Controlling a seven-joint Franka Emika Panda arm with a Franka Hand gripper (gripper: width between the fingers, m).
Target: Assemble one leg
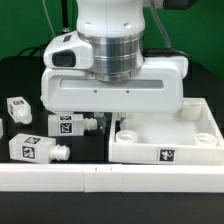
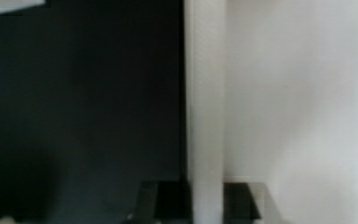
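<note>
claw (image 2: 204, 200): straddles white panel (image 1: 140, 150) edge; clenched on it
legs (image 1: 35, 148): three loose on worktop (image 1: 15, 80), exterior view's left of panel

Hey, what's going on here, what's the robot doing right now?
The arm's gripper is down at the edge of the large white panel, a finger on either side of its wall in the wrist view; it is clamped on the wall. One leg lies close beside it and two more legs lie farther toward the exterior view's left, none held.

white leg (image 1: 46, 147), black-and-white tags (image 1: 29, 151), black table (image 1: 18, 78)
</note>
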